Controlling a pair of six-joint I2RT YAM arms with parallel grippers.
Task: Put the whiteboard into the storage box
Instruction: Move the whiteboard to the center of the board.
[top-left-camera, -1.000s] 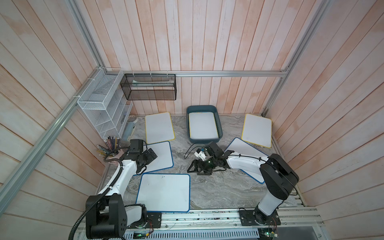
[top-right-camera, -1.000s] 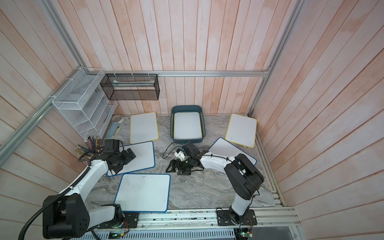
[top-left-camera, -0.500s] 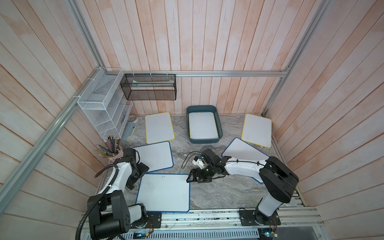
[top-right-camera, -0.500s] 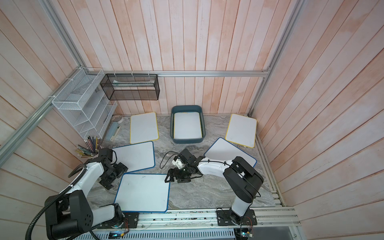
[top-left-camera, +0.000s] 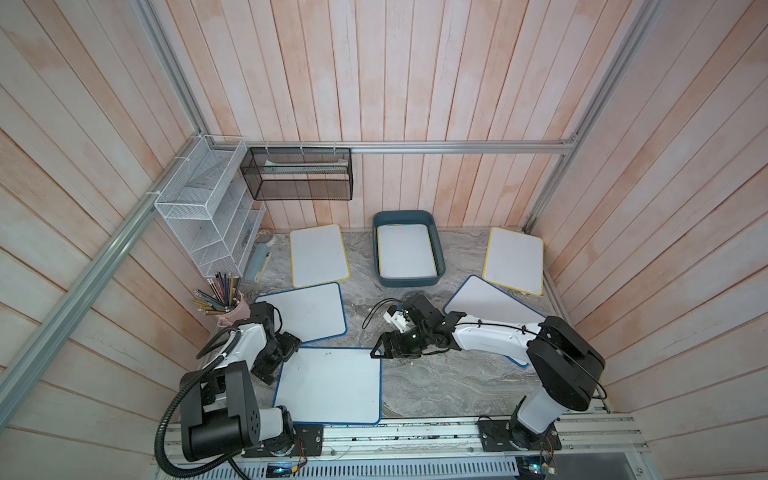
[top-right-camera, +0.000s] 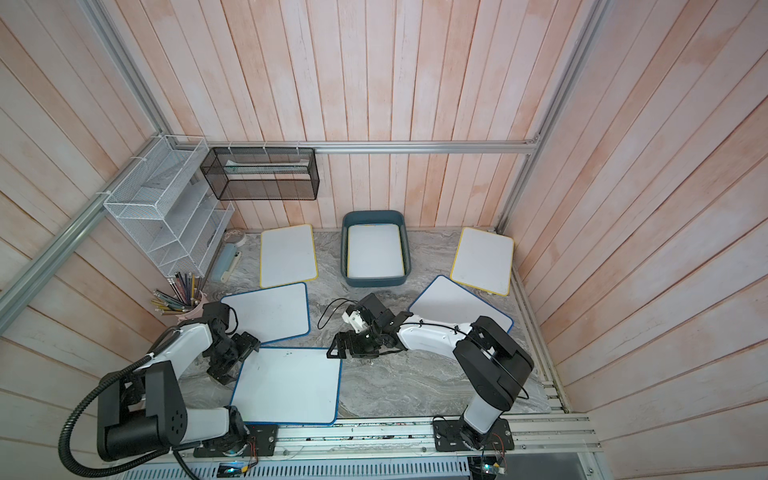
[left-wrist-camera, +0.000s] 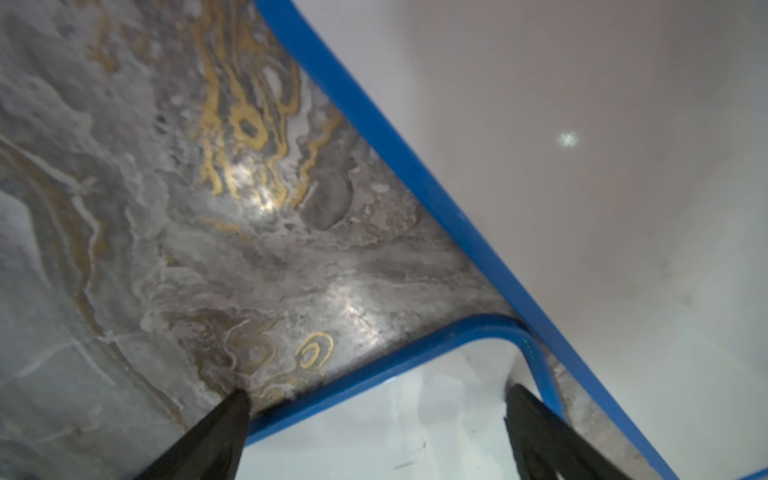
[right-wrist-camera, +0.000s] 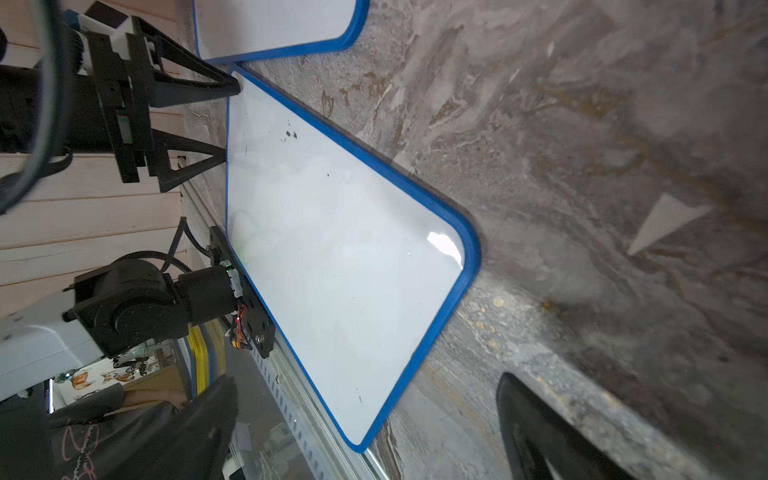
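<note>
— Where is the storage box (top-left-camera: 409, 281)?
— At the middle of the bench's (top-left-camera: 436, 386) back edge; a yellow-framed whiteboard (top-left-camera: 405, 251) lies flat inside it.
— What has changed since a second ago?
— The left pincer (left-wrist-camera: 376, 392) has left the blue-framed whiteboard (top-left-camera: 303, 311) beside the pencil cup (top-left-camera: 228, 309); it has dropped to the back left corner of the front whiteboard (top-left-camera: 330, 384), which lies flat along the bench's front edge; its fingers stand wide with that corner between them, nothing gripped.
— And the right one?
— The right pincer (right-wrist-camera: 365, 382) has slid from mid-bench toward the front; it sits just beside that board's back right corner, wide too and empty; whether it touches the frame I cannot tell.
— Any boards shifted?
— Yes; the front whiteboard has shifted slightly to the right.
</note>
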